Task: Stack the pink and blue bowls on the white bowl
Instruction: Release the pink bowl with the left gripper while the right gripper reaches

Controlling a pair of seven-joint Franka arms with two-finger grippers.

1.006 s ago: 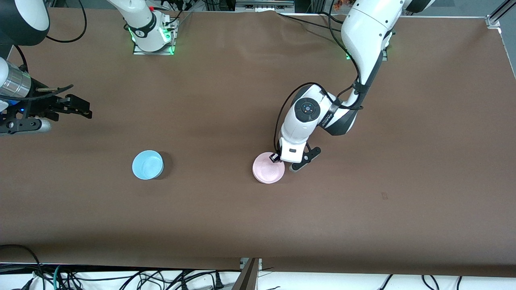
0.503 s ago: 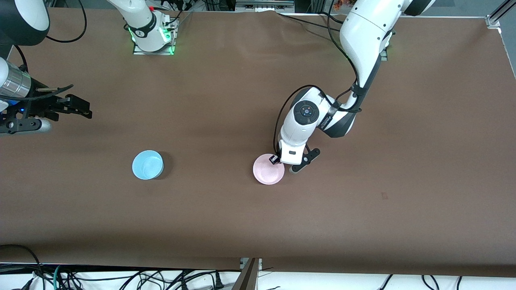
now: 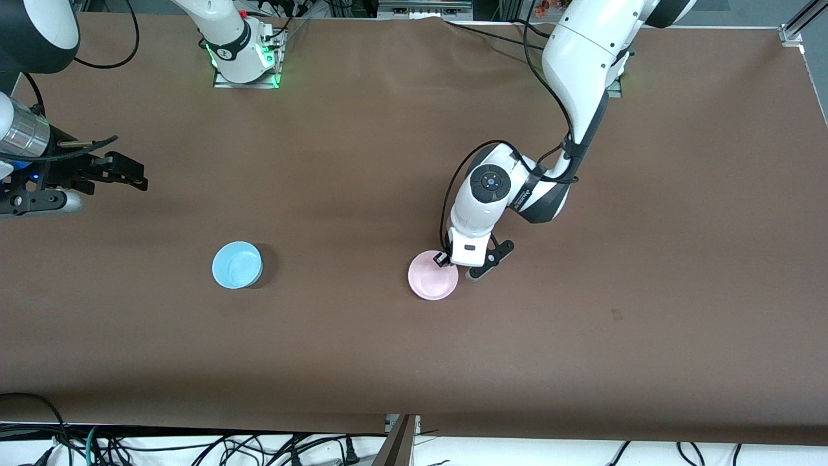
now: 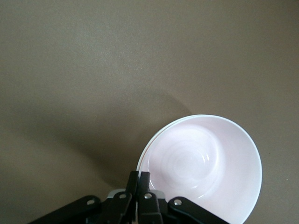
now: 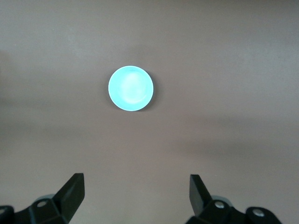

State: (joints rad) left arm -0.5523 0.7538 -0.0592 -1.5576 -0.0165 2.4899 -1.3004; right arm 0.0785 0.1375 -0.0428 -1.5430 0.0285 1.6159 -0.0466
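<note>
The pale pink bowl (image 3: 433,279) (image 4: 205,163) sits level near the table's middle. My left gripper (image 3: 442,259) (image 4: 139,179) is shut on its rim, one finger inside and one outside. A thin white rim peeks out under the pink bowl's edge: the white bowl (image 4: 148,141), nested beneath and otherwise hidden. The light blue bowl (image 3: 237,264) (image 5: 131,88) stands alone, upright, toward the right arm's end of the table. My right gripper (image 3: 141,176) (image 5: 136,182) waits open and empty, high over that end of the table.
The brown table (image 3: 582,336) carries only these bowls. The arm bases (image 3: 244,61) stand along its edge farthest from the front camera. Cables (image 3: 194,446) hang below the edge nearest that camera.
My left gripper and the pink bowl have shifted slightly toward the front camera. The right arm and the blue bowl have not moved.
</note>
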